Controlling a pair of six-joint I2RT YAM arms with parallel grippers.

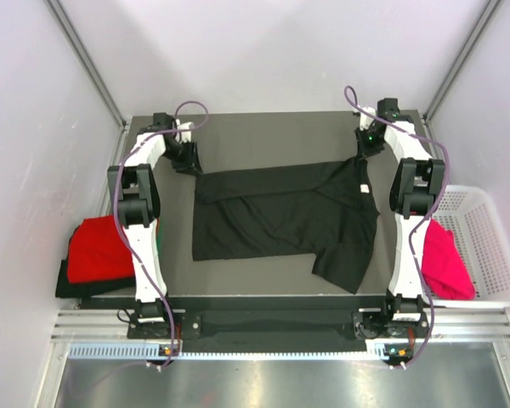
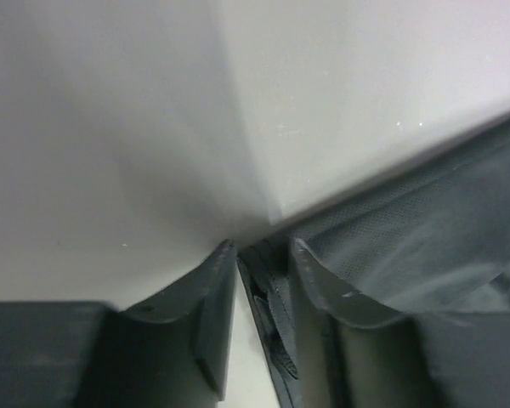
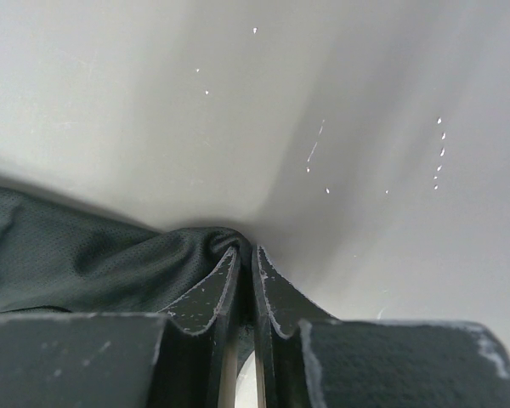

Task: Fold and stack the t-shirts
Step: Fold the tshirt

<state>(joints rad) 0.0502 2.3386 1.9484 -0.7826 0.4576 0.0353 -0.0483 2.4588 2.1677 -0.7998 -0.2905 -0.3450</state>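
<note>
Top external view: the black t-shirt [image 1: 280, 217] is pinched at one corner by the near-shut right gripper [image 1: 361, 157], another corner lying loose within the half-open left gripper [image 1: 191, 166], the rest spread nearward of both; flattening is judged in hand, a left closing needed.

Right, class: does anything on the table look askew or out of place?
Yes. The black t-shirt lies crooked and rumpled: one flap juts out at the near right, and its far right corner is bunched in the right tool.
</note>
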